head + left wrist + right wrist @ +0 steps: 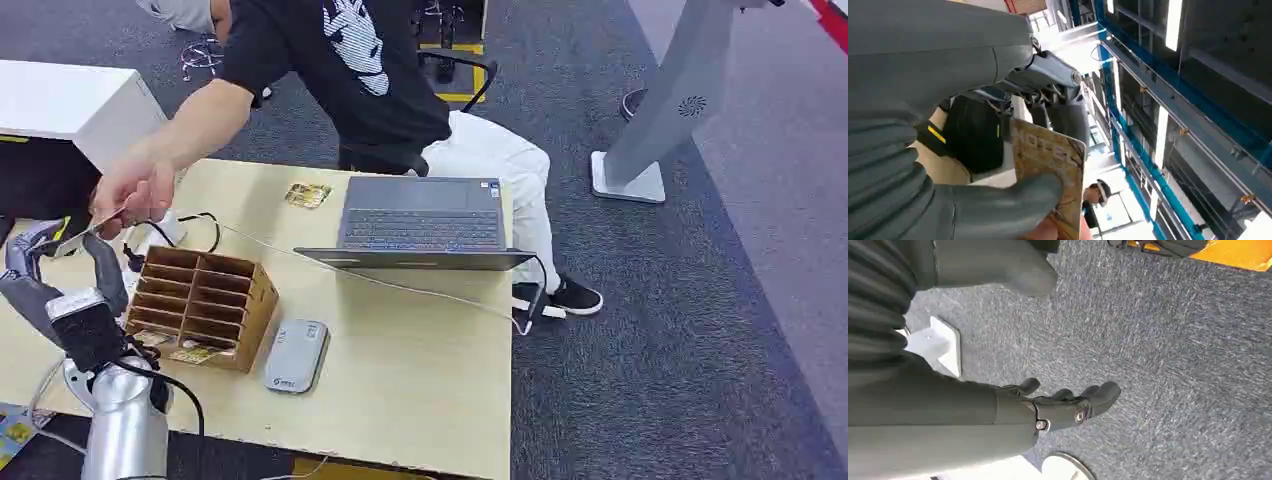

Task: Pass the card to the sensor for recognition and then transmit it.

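The robot's left hand (pixel 62 275) is raised at the table's (pixel 420 380) left edge, just left of the wooden slotted card rack (pixel 200 306), thumb and fingers clamped on a card (pixel 1050 165). A person's hand (pixel 133 192), reaching in from behind the rack, grips the same card (pixel 85 234) at its far end. In the left wrist view the card shows a brown patterned face with pale lettering, the thick grey thumb (pixel 1013 197) pressed across it; a fingertip of the person seems to touch its lower edge, though the view is cramped.

Just right of the rack's front corner lies a grey card sensor (pixel 297 355). Behind the rack, to its right, an open laptop (pixel 422 222) sits on the table, with a second card (pixel 307 195) lying flat beside the laptop's left side. A white cable (pixel 400 285) runs from behind the rack past the laptop's front edge.

The right hand (pixel 1068 402) hangs over grey carpet (pixel 1173 365), fingers loosely apart and holding nothing.
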